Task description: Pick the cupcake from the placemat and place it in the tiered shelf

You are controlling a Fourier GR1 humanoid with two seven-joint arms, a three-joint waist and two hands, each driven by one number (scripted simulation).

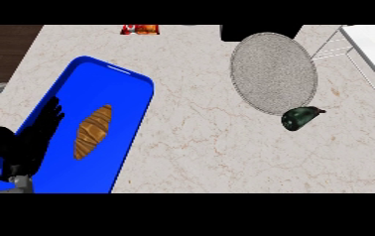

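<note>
I see only my left hand (29,146): black all over, slim tapered fingers (53,113), blocky palm. Short grey forearm (22,183) stub behind it.

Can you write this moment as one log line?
left robot hand: open, over blue tray left edge | brown pastry: on tray, not held | right robot hand: not in view | wire shelf: top right
</note>
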